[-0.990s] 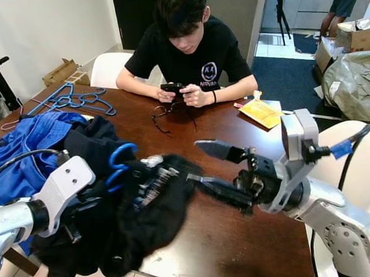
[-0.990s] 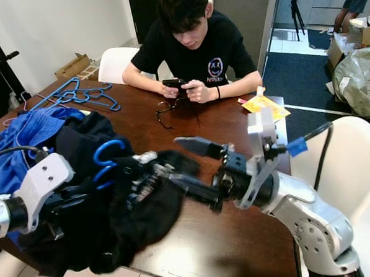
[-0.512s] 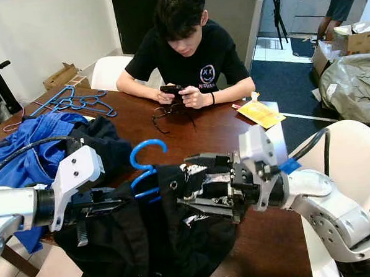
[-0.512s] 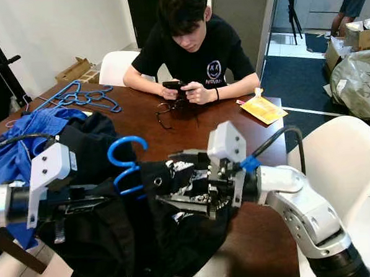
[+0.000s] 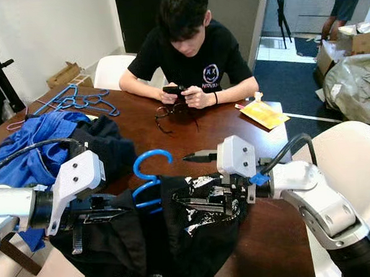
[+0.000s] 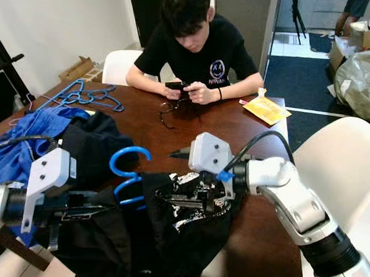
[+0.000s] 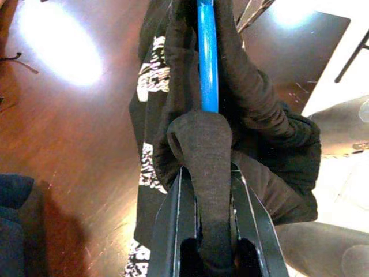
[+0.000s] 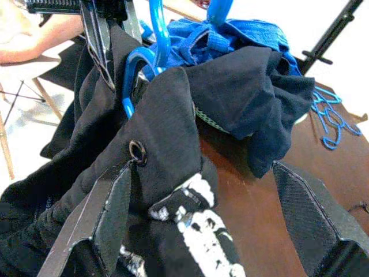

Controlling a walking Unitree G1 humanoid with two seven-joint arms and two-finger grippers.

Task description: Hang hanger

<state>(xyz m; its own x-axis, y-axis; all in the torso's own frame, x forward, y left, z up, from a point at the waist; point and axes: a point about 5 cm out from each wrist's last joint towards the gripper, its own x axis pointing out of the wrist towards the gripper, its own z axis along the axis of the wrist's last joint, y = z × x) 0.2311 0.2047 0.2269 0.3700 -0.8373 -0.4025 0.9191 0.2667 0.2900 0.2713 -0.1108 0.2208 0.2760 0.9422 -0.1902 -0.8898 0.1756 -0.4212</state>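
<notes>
- The blue hanger is up off the wooden table, hook curling upward, with a black printed garment draped over it and hanging below the table's near edge — lifted, it seems, so the cloth can be worked onto the hanger's shoulders.
- Left gripper grips from the robot's left: its two black fingers are pinched tight together on a fold of black cloth, with the blue bar running on straight ahead of them in the wrist view. That clamp looks to be what holds hanger and garment aloft.
- Right gripper reaches in from the other side, fingers spread wide; the lower finger lies against the cloth by a metal eyelet, the upper finger pokes free over the table. It has hold of nothing, I'd say — poised to tug fabric.
- Beyond, a seated person looks at a phone; spare blue hangers and a blue garment lie on the table's left.
</notes>
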